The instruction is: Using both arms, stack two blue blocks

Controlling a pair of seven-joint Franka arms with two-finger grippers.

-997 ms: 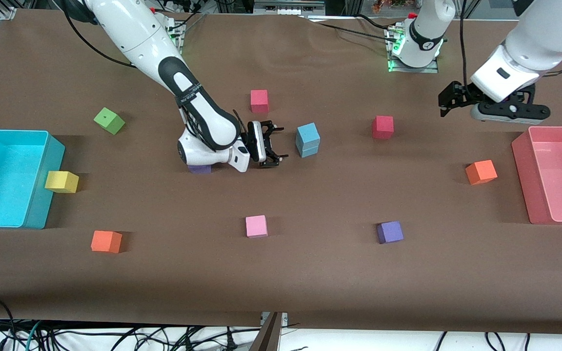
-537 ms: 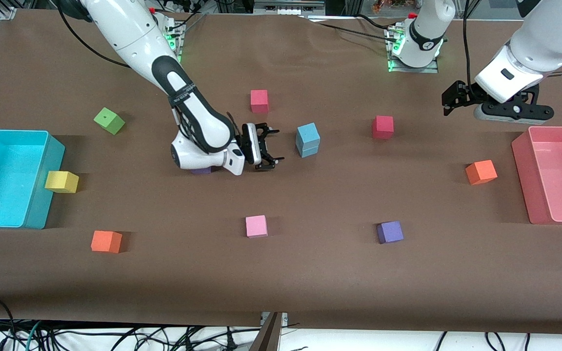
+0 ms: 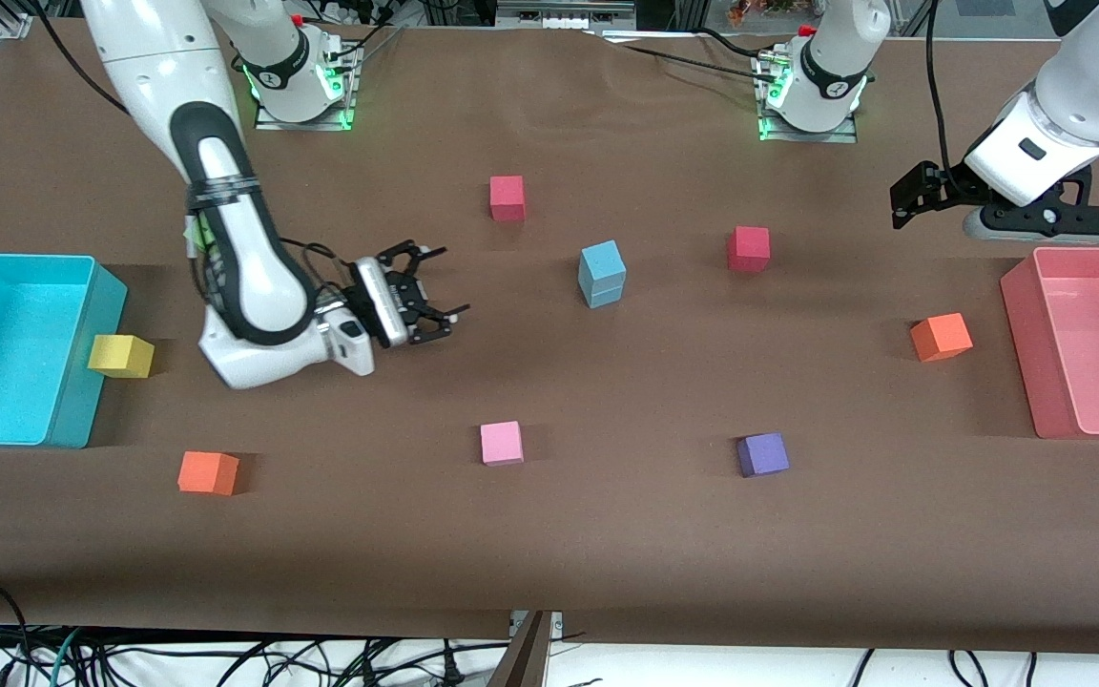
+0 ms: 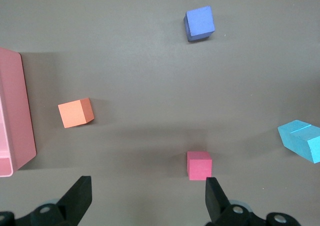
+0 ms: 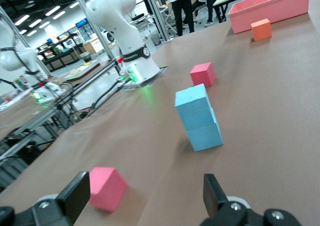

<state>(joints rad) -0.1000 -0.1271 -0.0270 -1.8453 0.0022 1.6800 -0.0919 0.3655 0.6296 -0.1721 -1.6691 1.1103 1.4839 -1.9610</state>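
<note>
The blue blocks (image 3: 602, 273) stood stacked upright, the top one slightly twisted. The right gripper (image 3: 421, 291) hung released over bare table; the left gripper (image 3: 912, 196), also released, waited beside the pink bin (image 3: 1022, 315).

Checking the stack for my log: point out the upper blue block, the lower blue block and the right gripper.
upper blue block (image 3: 601, 260), front view, its top face.
lower blue block (image 3: 603, 294), front view, its front side.
right gripper (image 3: 443, 284), front view, between its open fingertips.

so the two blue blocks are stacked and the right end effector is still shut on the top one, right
Not quite. The blue blocks are stacked, but the right end effector is open, holds nothing and sits apart from the stack, toward the right arm's end of the table. The front view shows this; the right wrist view shows its fingers spread with the stack well clear of them.
</note>
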